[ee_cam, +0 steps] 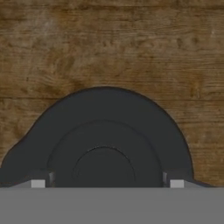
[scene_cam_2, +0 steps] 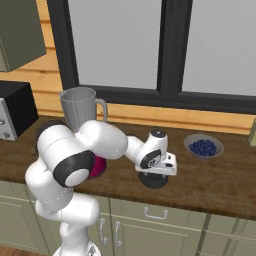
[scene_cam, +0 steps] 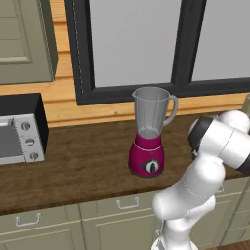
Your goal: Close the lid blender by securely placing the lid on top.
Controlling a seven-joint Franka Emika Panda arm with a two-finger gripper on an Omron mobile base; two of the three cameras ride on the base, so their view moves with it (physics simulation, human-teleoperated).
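Observation:
The blender (scene_cam: 149,132) stands on the wooden counter, a magenta base with a black dial under a tall clear grey jar whose top is uncovered; in the right base view the blender (scene_cam_2: 80,112) is partly hidden behind my arm. The lid (scene_cam_2: 153,181), a dark round cap, lies flat on the counter to the blender's right. My gripper (scene_cam_2: 154,175) points straight down just above it. In the hand view the lid (ee_cam: 105,135) is very close, with its raised centre between my fingertips (ee_cam: 38,183). The gripper (ee_cam: 107,183) is open, jaws wide apart over the lid.
A silver-and-black toaster oven (scene_cam: 19,132) sits at the counter's left end. A bowl of blueberries (scene_cam_2: 203,146) stands right of the lid, near the window wall. Bare counter wood (ee_cam: 109,43) lies beyond the lid. Cabinet drawers (scene_cam: 127,205) run below the front edge.

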